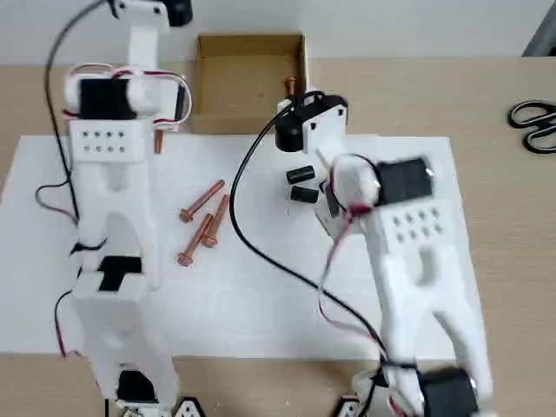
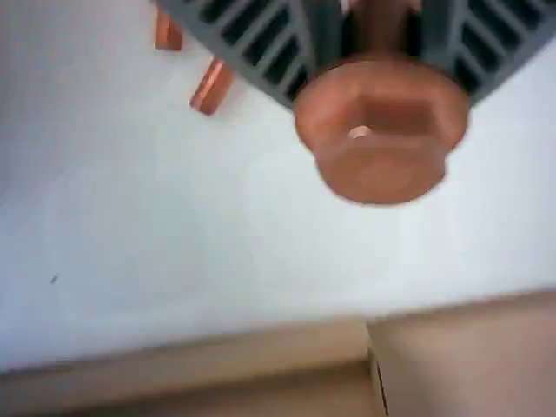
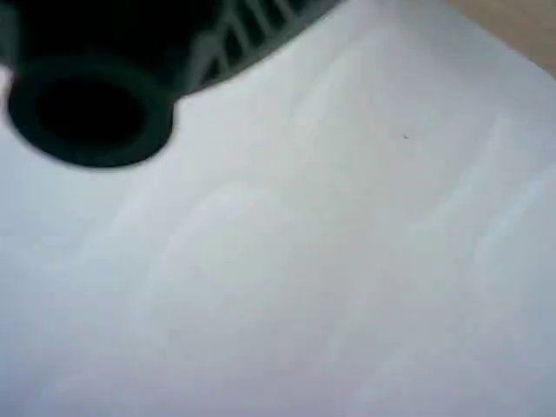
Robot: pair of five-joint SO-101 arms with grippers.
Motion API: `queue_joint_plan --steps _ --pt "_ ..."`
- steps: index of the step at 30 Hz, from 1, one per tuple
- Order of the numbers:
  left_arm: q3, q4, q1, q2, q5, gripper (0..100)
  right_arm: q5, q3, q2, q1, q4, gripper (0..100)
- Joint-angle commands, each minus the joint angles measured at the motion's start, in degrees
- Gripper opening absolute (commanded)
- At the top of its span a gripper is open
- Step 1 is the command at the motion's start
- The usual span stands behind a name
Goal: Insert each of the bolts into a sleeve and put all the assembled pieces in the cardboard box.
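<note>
The left claw (image 2: 379, 26) grips a copper hex-head bolt (image 2: 380, 130), probably stiff and light, by its shank; the right claw (image 3: 122, 39) clamps a black tubular sleeve (image 3: 87, 115), likely slippery.

We see three copper bolts (image 1: 204, 200) and two black sleeves (image 1: 301, 175) lying loose, another bolt (image 2: 378, 130) and sleeve (image 3: 95, 153) gripped, box (image 1: 248, 82) open.

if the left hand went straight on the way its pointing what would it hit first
Probably the white sheet near its edge: the left hand points down at it, and the bolt it holds would likely touch first. Depth is unclear.
</note>
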State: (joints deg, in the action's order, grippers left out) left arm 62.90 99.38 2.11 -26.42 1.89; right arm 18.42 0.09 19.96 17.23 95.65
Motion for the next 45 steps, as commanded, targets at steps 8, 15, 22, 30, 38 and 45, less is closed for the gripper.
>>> queue_joint_plan --steps 8,15,22,30,38,45 --pt "-9.45 1.14 -5.89 22.77 -0.26 1 -0.53 -2.46 25.01 0.13 -0.04 0.4" --pt "-30.29 0.26 -16.0 41.85 -6.68 1 -5.89 8.97 36.62 0.13 -2.42 0.5" --pt "-50.24 -15.91 -17.49 53.54 -14.86 1 -16.53 33.76 54.81 0.13 -21.23 0.4" --pt "-69.67 -36.13 -19.96 60.57 -20.48 1 -14.33 60.48 67.56 6.99 -37.14 0.4" --pt "-79.96 -46.24 -28.57 65.93 -20.4 1 -18.02 74.99 76.88 8.13 -46.9 0.4" --pt "-89.54 -52.57 -29.89 71.56 -20.4 1 -25.49 80.18 84.26 8.22 -47.16 0.4"
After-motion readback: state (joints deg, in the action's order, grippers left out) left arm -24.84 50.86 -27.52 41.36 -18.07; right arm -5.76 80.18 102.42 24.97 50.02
